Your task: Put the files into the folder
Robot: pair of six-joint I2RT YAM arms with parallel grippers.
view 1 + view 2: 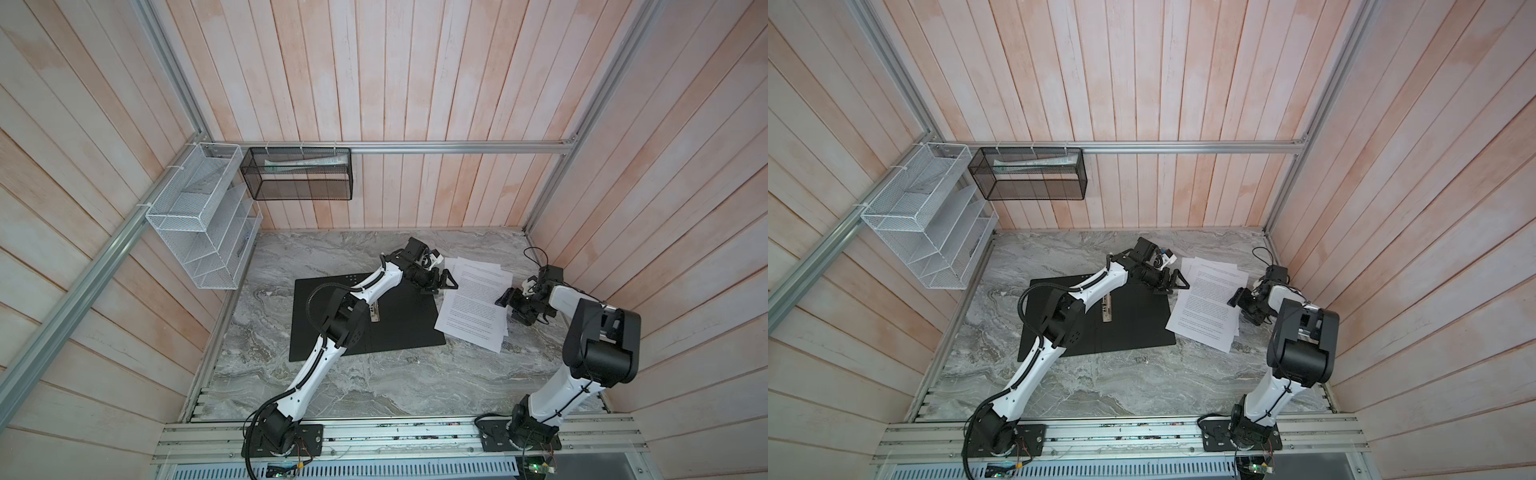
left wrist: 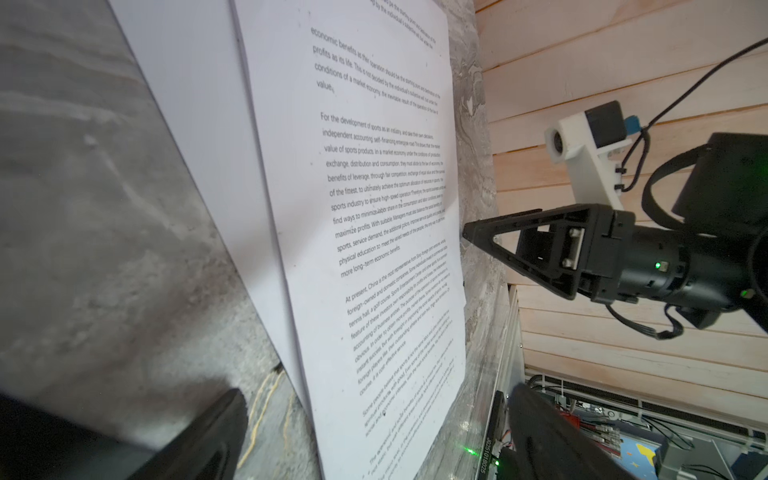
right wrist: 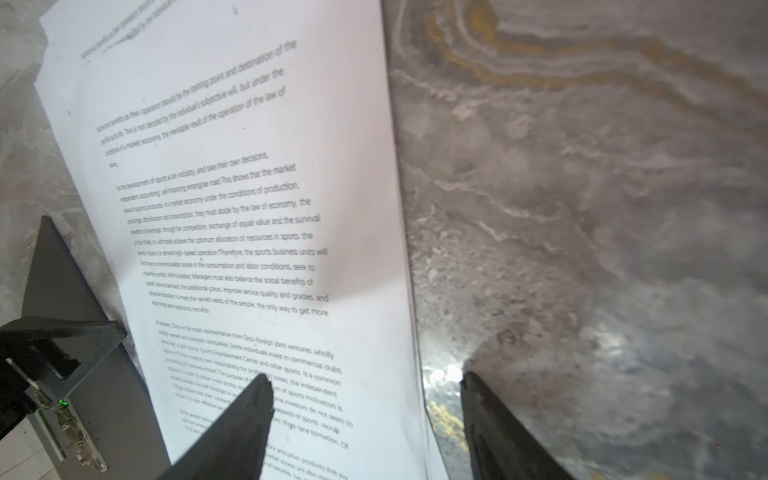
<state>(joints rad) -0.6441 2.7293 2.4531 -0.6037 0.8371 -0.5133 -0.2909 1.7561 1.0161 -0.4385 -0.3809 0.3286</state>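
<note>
1 folder (image 1: pixel 395 328), 3+ sheets (image 1: pixel 473 307), 2 arms (image 1: pixel 316 365), 2 wall baskets (image 1: pixel 195 216)

White paper sheets (image 1: pixel 473 307) right of centre bear dense black print; the flat plastic folder (image 1: pixel 399 330) shows black; the stone-look tabletop (image 1: pixel 374 386) is grey with pale veining.

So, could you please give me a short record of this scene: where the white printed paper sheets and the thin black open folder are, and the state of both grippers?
files: white printed paper sheets, loosely fanned, flat on the grey marble table
folder: thin black folder, open, inside up, left of the sheets, no sheets visible inside
left gripper: open, at the sheets' edge on the folder's side
right gripper: open, straddling the sheets' opposite edge
task state: sheets not yet in folder
</note>
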